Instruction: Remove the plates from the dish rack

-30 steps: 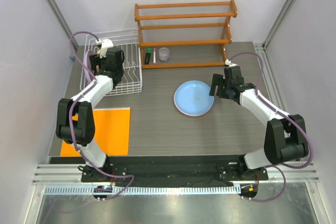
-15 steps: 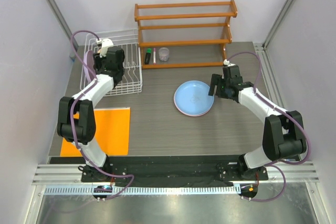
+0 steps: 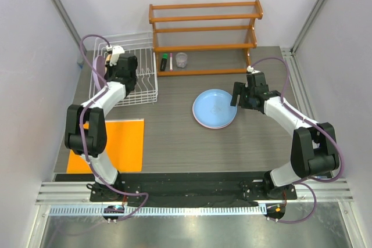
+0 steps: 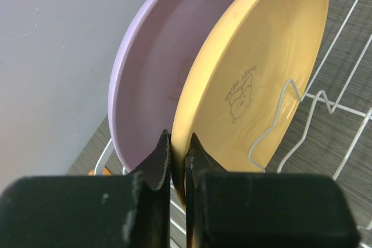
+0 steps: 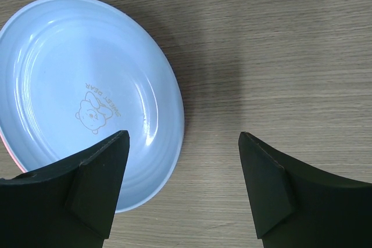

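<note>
- Progress looks about half made: the round light blue plastic plate lies flat on the grey wooden table, on top of a pink plastic plate whose rim just shows beneath it.
- Left to unload: the yellow plastic plate and lavender plastic plate, upright side by side in the white wire dish rack.
- The left hand is pressed nearly together, pinching the yellow plate's lower rim.
- The right hand hangs spread wide and empty, just beside the blue plate.

An orange-brown wooden shelf stands at the far edge of the grey table. At its foot, toward the left end, sit a small clear cup and, just beside it, a dark marker and a pink one. A flat orange sheet lies near the table's left front corner.
</note>
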